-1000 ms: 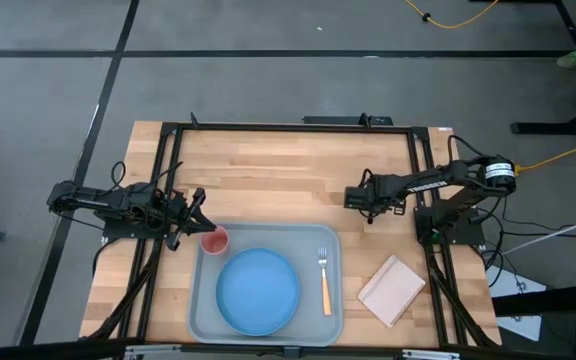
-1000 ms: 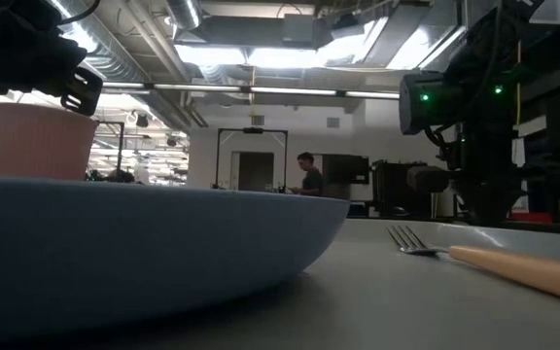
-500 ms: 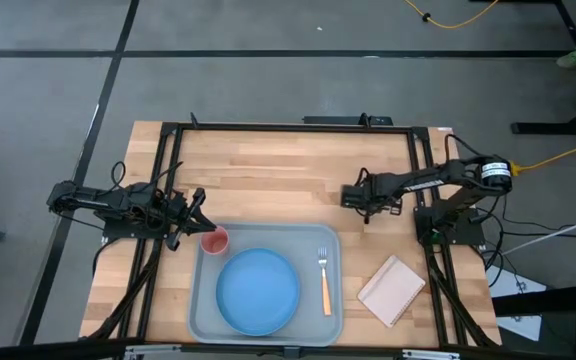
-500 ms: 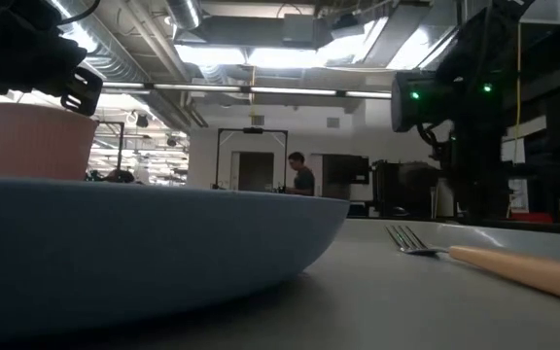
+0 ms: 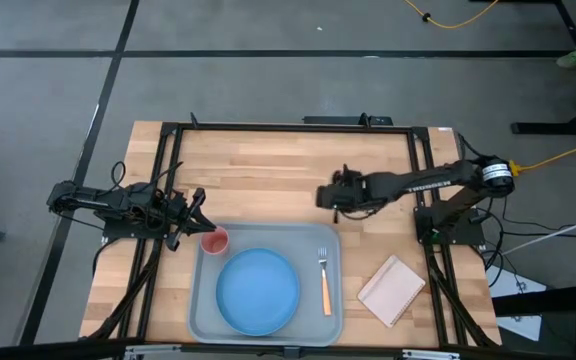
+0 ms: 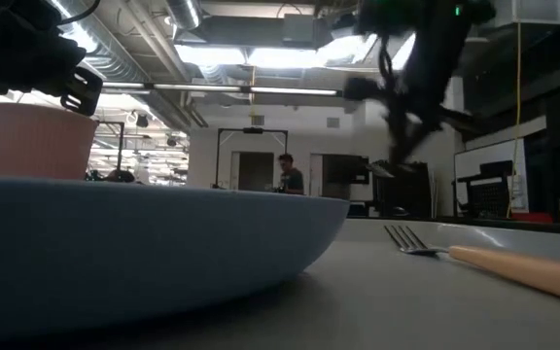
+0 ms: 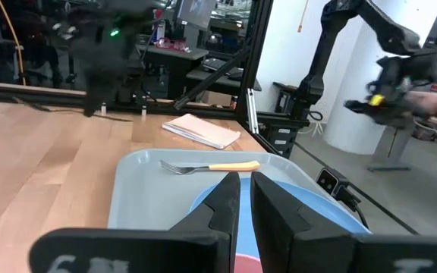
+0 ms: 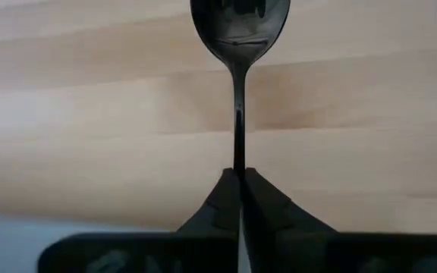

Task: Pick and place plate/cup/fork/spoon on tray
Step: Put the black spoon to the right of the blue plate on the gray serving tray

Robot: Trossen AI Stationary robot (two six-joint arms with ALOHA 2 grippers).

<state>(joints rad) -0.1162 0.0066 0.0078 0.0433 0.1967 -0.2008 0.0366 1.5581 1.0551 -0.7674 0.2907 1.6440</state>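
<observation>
Now the right gripper, clamped on the spoon, has swung left above the counter toward the tray, while the left gripper stays beside the cup, nearly closed.

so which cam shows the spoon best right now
The right wrist view: the spoon fills the frame, its handle pinched in the right gripper above bare wood. In the high view that gripper hides it. The low view shows only the blurred arm; the left wrist view shows no spoon.
</observation>
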